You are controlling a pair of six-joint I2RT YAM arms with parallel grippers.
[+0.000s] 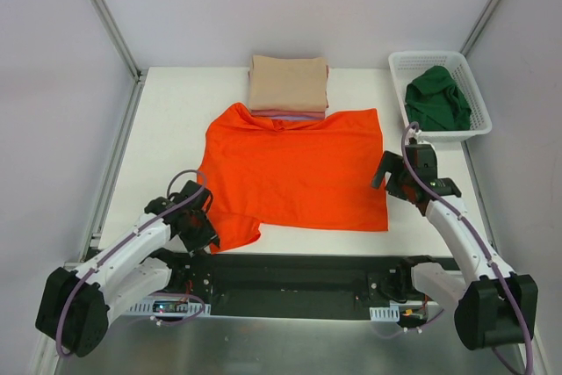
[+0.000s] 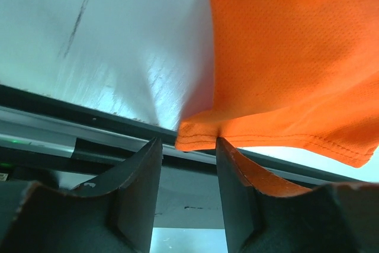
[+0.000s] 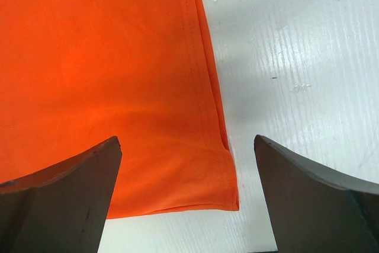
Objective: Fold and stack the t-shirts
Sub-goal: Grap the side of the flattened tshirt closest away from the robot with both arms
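The bright orange t-shirt [image 1: 299,173] lies spread flat on the white table [image 1: 167,129]. Its far side edge touches a folded stack with a beige t-shirt [image 1: 288,82] on top and thin pink and lavender edges [image 1: 290,115] beneath. My left gripper [image 1: 200,233] is at the shirt's near-left sleeve. In the left wrist view the sleeve hem [image 2: 198,134] sits between the tips of that gripper [image 2: 189,141], whose jaws stand narrow but apart, touching cloth on one side only. My right gripper [image 1: 397,175] hovers wide open over the shirt's right hem corner [image 3: 228,176].
A white mesh basket [image 1: 427,57] at the back right holds a crumpled dark green t-shirt [image 1: 436,98]. The table's near edge and a dark rail [image 2: 89,117] run just under the left gripper. Bare table [image 3: 296,57] lies right of the orange shirt.
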